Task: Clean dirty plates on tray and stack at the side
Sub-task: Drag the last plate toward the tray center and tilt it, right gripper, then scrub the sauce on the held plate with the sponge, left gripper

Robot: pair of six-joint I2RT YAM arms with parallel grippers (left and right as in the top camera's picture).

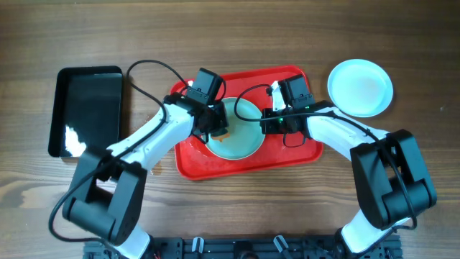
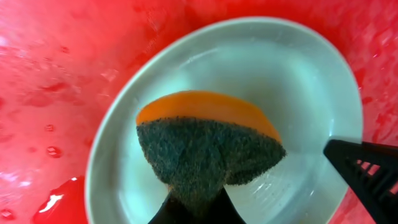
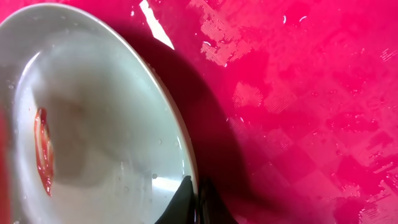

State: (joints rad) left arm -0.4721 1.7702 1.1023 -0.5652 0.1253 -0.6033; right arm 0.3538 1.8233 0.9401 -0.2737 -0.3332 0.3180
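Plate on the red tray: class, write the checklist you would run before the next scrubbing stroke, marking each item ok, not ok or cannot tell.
1. Left hand shut on the orange and dark green scouring sponge: ok.
2. Sponge over the round pale mint-white plate: ok.
3. Right hand pinching that plate's rim: ok.
4. Plate free of sauce: not ok, an orange-red smear shows.
5. Plate inside the large red plastic tray: ok.
6. Clean round pale plate beside the tray bare for stacking: ok.
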